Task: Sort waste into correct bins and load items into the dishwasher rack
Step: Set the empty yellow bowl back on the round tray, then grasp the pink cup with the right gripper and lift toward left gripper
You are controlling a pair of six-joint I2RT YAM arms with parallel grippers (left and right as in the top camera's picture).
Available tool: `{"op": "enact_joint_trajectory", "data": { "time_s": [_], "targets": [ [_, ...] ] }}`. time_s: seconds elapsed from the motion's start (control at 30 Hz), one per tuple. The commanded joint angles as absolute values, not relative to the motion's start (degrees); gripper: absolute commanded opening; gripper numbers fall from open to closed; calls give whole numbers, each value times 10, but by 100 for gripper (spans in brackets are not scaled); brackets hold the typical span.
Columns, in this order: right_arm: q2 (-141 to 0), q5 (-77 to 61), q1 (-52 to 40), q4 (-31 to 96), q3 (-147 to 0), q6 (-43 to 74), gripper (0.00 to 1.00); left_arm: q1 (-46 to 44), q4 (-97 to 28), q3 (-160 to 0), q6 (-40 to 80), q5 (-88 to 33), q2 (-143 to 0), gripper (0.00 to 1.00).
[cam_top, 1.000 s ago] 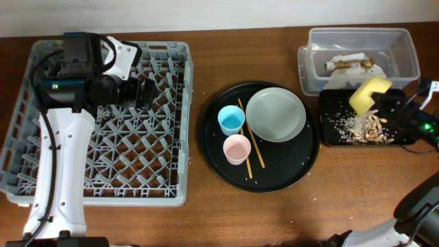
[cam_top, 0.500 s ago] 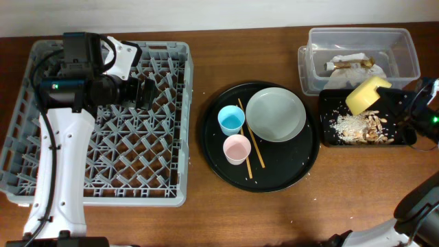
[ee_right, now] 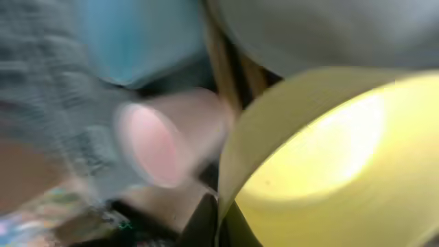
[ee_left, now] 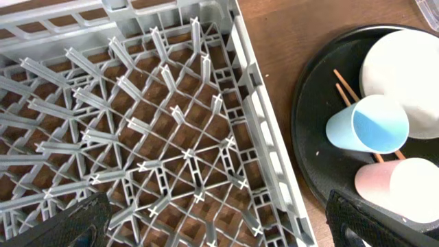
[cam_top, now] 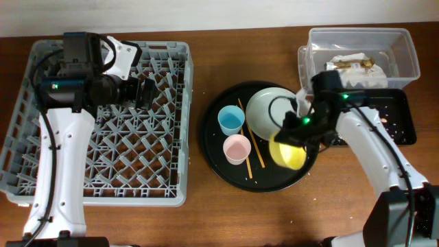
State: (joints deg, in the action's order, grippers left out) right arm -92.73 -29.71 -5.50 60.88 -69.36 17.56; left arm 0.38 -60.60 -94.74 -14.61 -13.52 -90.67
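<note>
Rack: the large square grey plastic dishwasher rack (cam_top: 103, 158) with upright pegs sits on the table well left of the round tray. It holds no dishes, so loading looks not yet begun.
Round tray: the big round black tray (cam_top: 219, 165) serves as the staging place for the dishes.
Tub: the clear rectangular plastic tub (cam_top: 411, 58) stands just beyond the round tray's upper right. It holds the crumpled white tissue (cam_top: 353, 57) and the gold-brown wrapper (cam_top: 346, 66).
Black bin: the shallow black rectangular tray (cam_top: 401, 116) lies right of the round tray, partly hidden by the right arm. A few pale crumbs show in it.
Plate: the pale grey round plate (cam_top: 264, 113) lies flat on the round tray's upper right.
Bowl: the yellow bowl (cam_top: 288, 154) is tilted over the round tray's lower right and looks empty inside. It is probably bound for the round tray.
Right pincer (cam_top: 293, 134): clamped on the bowl's rim, a hold that suits a thin wall.
Left pincer (cam_top: 144, 92): hovers over the rack, well left of the round tray, with its fingers spread and nothing between them.
Cups: the small blue cup (cam_top: 231, 121) and the small pink cup (cam_top: 236, 148) stand on the round tray's left half.
Chopsticks: two thin wooden chopsticks (cam_top: 255, 149) lie flat between the cups and the plate.
</note>
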Motion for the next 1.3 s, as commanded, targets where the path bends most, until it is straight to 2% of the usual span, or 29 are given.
{"op": "enact_joint_trajectory", "data": {
  "time_s": [0.0, 0.13, 0.2, 0.23, 0.33, 0.43, 0.47, 0.53, 0.6, 0.67, 0.73, 0.77, 0.8, 0.83, 1.0, 1.03, 1.13, 1.27],
  "targets": [
    [-920, -150, -102, 641, -690, 170, 4, 2, -606, -957, -153, -142, -910, 100],
    [-922, -89, -193, 562, -631, 222, 4, 2, -606, -957, -153, -142, -910, 100],
    [-922, -86, -199, 552, -618, 232, 28, 2, -606, -957, -153, -142, -910, 100],
    [-922, -86, -199, 552, -618, 232, 36, 2, -606, -957, -153, -142, -910, 100],
    [-922, -132, -198, 568, -684, 227, 37, 2, -606, -957, -153, -142, -910, 100],
    [-922, -146, -199, 541, -735, 213, 57, 2, -606, -957, -153, -142, -910, 100],
    [-926, -146, -200, 533, -733, 213, 59, 2, -606, -957, -153, -142, -910, 100],
    [-945, -146, -226, 515, -732, 215, 57, 2, -606, -957, -153, -142, -910, 100],
    [-980, -142, -260, 494, -732, 226, 50, 2, -606, -957, -153, -142, -910, 100],
    [-1016, -98, -274, 492, -732, 267, 36, 2, -606, -957, -153, -142, -910, 100],
    [-1017, -98, -274, 492, -732, 267, 32, 2, -606, -957, -153, -142, -910, 100],
    [-1017, -91, -274, 494, -732, 267, 26, 2, -606, -957, -153, -142, -910, 100],
    [-1017, -87, -274, 497, -731, 267, 13, 2, -605, -957, -153, -142, -910, 100],
    [-1017, -90, -274, 494, -730, 267, 4, 2, -605, -957, -153, -142, -910, 100],
    [-973, -226, -241, 548, -771, 202, 4, 1, -608, -957, -126, -143, -910, 100],
    [-924, -284, -206, 581, -799, 161, 4, 2, -614, -957, -125, -185, -910, 100],
    [-835, -414, -86, 569, -803, 110, 4, 2, -607, -957, -126, -437, -923, 100],
    [-856, -639, -56, 511, -802, 5, 4, 4, -575, -957, -126, -757, -968, 100]
  ]
}}
